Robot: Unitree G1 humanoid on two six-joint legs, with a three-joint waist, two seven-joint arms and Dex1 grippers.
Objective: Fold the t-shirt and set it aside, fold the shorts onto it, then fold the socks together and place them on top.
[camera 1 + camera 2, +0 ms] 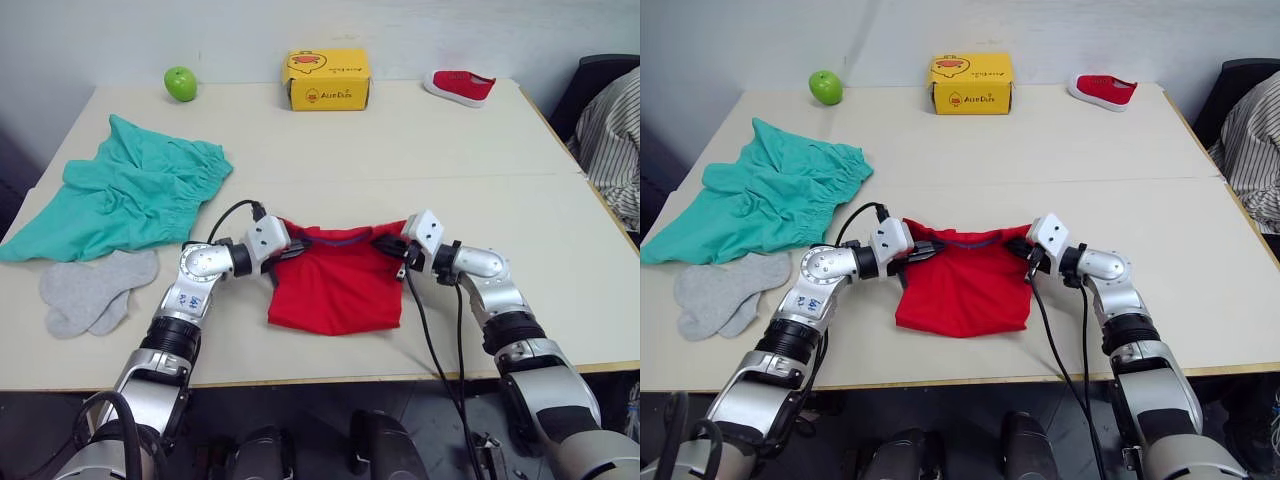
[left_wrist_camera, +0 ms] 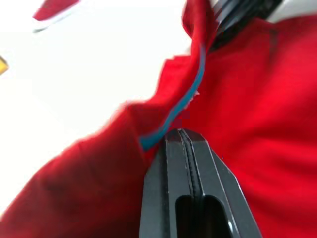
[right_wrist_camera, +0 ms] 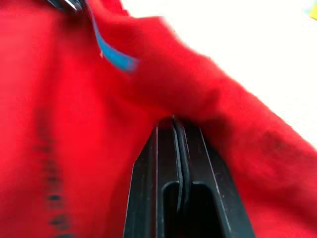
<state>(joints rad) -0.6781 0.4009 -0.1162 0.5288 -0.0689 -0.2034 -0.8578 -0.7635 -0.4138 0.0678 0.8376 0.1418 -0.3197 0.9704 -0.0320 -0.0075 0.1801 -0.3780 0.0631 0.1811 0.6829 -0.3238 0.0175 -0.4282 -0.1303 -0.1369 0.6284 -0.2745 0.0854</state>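
Observation:
The red t-shirt (image 1: 338, 285) is held up between my grippers at the table's front middle, its light blue neckband (image 2: 178, 106) along the far edge. My left gripper (image 1: 296, 247) is shut on the shirt's far left corner. My right gripper (image 1: 386, 243) is shut on the far right corner. Both pairs of fingers press together on red cloth in the wrist views. The teal shorts (image 1: 125, 190) lie spread at the left of the table. The two grey socks (image 1: 92, 290) rest side by side near the front left edge, just below the shorts.
A green apple (image 1: 181, 83), a yellow box (image 1: 327, 79) and a small red shoe (image 1: 459, 86) stand along the table's far edge. A striped cloth lies on a black chair at the right. Bare table lies between the shirt and the box.

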